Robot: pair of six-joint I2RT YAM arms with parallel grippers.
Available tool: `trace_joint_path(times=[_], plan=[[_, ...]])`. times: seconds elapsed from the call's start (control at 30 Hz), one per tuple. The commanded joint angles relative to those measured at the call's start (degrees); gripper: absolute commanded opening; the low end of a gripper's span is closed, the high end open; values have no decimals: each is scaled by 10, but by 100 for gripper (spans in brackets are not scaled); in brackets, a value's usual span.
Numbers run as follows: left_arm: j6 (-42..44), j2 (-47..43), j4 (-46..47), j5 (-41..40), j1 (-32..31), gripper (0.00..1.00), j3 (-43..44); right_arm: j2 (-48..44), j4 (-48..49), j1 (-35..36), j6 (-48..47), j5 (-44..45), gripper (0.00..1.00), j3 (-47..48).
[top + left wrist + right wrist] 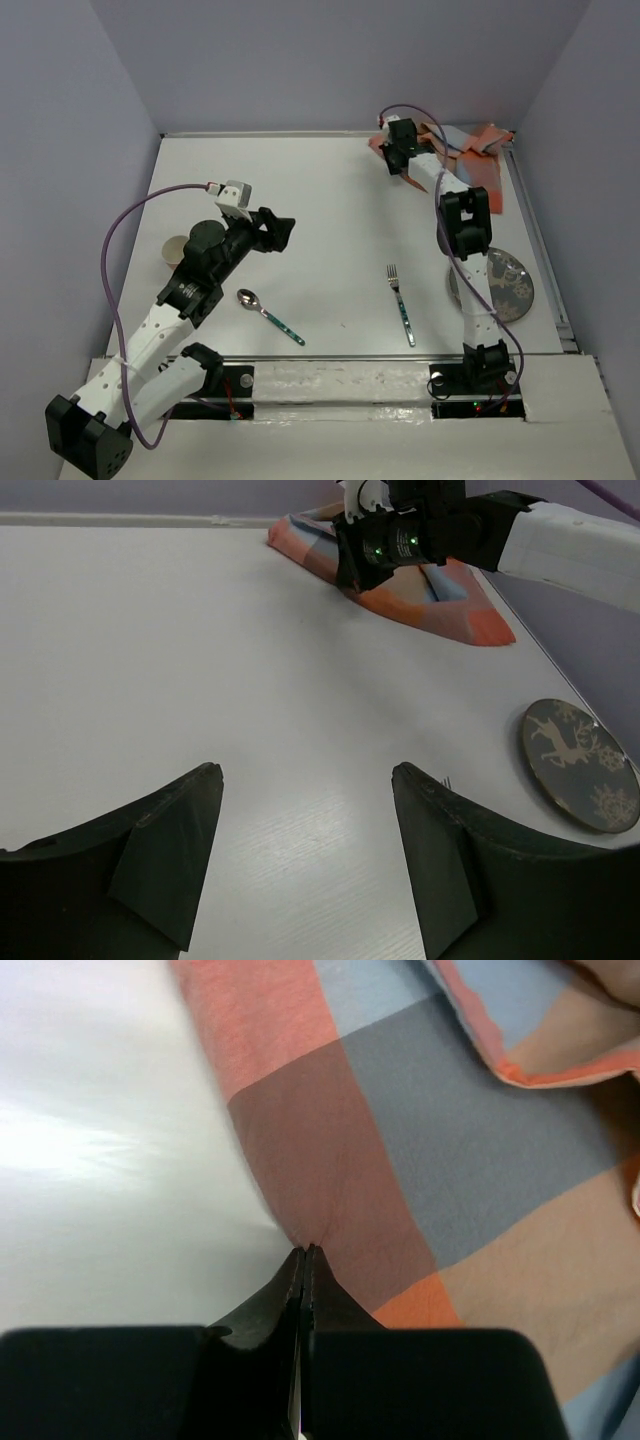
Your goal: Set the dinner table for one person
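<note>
The white dinner table (320, 200) carries a checked orange, grey and blue cloth (482, 158) bunched at its back right corner. My right gripper (393, 160) is shut on the cloth's left edge; in the right wrist view the closed tips (306, 1250) pinch a pucker of the cloth (420, 1140). My left gripper (285, 232) is open and empty, above the table's left middle, with bare tabletop between its fingers (305, 780). The cloth (440, 605) and the right gripper (385, 545) also show in the left wrist view.
A spoon (268, 313) and a fork (401, 303), both with green handles, lie near the front edge. A dark round plate with a reindeer pattern (512, 285) (580, 765) sits at the right. A beige cup (175, 250) stands at the left, partly behind my left arm.
</note>
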Motion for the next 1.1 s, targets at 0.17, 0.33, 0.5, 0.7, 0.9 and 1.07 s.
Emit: trace_joint_path(times=[0.17,0.33,0.5,0.7,0.9,1.07], plan=[[-83,0,-32,-125,5,76,28,-115,36,157,58,-174,0,-122],[-151,25,-30,-169,5,99,3,-157,73,169,121,-183,32,-184],[-214,68,52,-227,5,99,-51,-243,121,169,200,-206,61,-279],[-261,228,93,-253,3,74,-16,-367,184,169,262,-208,61,-409],[-300,350,102,-286,-4,73,58,-466,217,169,284,-221,60,-499],[-333,431,101,-338,-4,74,114,-505,222,149,310,-196,54,-545]])
